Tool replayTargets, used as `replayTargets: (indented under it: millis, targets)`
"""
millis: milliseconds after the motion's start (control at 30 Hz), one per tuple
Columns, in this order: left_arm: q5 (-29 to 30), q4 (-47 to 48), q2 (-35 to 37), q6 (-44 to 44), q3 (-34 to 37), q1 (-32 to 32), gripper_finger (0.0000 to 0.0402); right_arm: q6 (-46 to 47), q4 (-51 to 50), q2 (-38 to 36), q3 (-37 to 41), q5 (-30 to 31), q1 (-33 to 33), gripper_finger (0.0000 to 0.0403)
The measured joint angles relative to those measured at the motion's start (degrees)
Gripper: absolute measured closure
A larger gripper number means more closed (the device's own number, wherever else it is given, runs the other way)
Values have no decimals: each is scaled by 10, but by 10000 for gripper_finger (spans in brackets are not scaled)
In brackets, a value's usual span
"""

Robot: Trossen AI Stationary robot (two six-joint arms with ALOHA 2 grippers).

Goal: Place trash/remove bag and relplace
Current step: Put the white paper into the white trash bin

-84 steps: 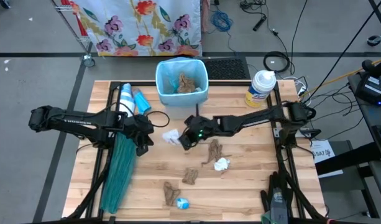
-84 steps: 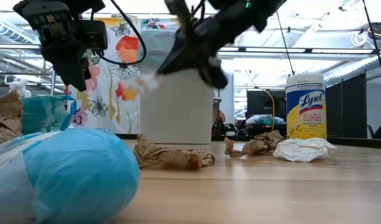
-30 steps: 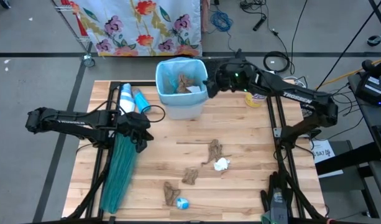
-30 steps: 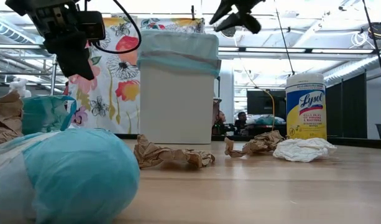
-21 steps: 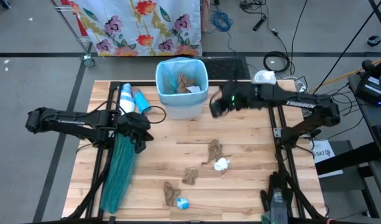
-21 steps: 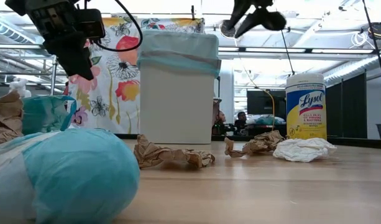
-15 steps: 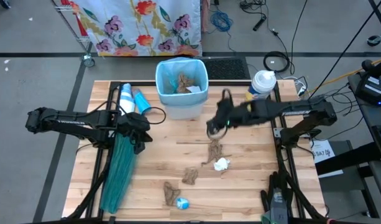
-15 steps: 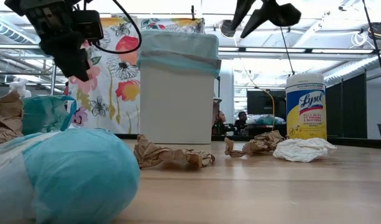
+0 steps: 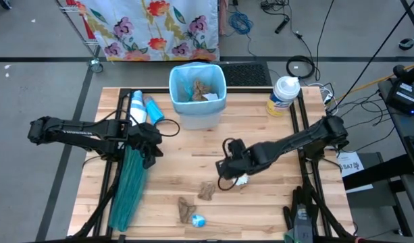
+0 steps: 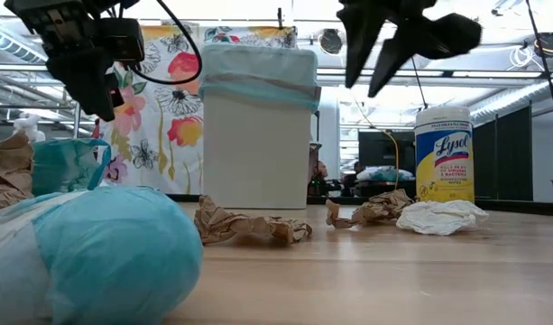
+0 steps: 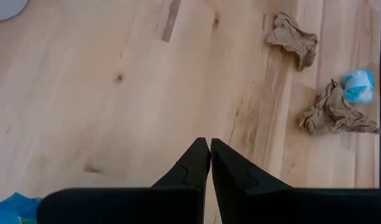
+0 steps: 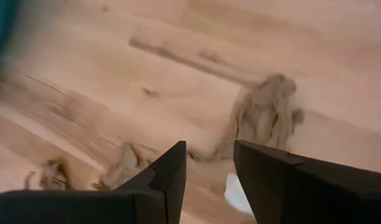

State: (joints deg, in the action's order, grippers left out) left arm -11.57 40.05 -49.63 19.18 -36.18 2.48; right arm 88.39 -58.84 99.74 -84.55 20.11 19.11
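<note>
The right claw (image 9: 228, 172) hangs open and empty over a brown paper scrap (image 12: 265, 118) and a white wad (image 12: 238, 190), partly hiding both from above. The left claw (image 9: 150, 150), shut and empty, waits beside the teal bag (image 9: 129, 182). The lined bin (image 9: 197, 94) stands at the counter's (image 9: 179, 155) far edge.

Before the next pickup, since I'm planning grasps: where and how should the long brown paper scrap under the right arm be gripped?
Probably at its bunched upper end, from straight above. The brown paper scrap lies flat on the table, stretched long and thin, so the thicker crumpled end gives the fingers more to pinch. The right tool hangs open over it, with the white wad close beside it; close across the narrow width.
</note>
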Motion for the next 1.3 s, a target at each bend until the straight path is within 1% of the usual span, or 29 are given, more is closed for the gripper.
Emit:
replayTargets:
  millis: [333, 500, 567, 667, 767, 900, 933, 1000, 1133, 1167, 1233, 1300]
  targets:
    - [-2, -1, 0, 0, 0, 0, 379, 128, -20, 69, 0, -70, 51, 277]
    - [-2, -1, 0, 0, 0, 0, 379, 180, -59, 99, 0, -85, 67, 277]
    - [-2, -1, 0, 0, 0, 0, 379, 179, -63, 109, 0, -85, 68, 277]
    - [-2, -1, 0, 0, 0, 0, 379, 153, -55, 121, 7, -93, 56, 277]
    - [-2, -1, 0, 0, 0, 0, 379, 140, -17, 131, 38, -117, 38, 277]
    - [-5, -1, 0, 0, 0, 0, 379, 138, 55, 132, 86, -118, 26, 280]
    - [-9, -1, 0, 0, 0, 0, 379, 138, 68, 131, 97, -121, 25, 284]
    - [-20, -1, 0, 0, 0, 0, 379, 138, 91, 127, 116, -131, 22, 306]
    - [-32, -1, 0, 1, 0, 0, 379, 137, 98, 127, 116, -138, 22, 384]
    - [-33, -1, 0, 1, 0, 0, 379, 134, 96, 123, 113, -138, 24, 392]
    - [-33, -1, 0, 1, 0, 0, 379, 134, 85, 119, 103, -143, 25, 392]
    - [-33, -1, 0, 0, 0, 0, 379, 134, 50, 107, 87, -145, 27, 397]
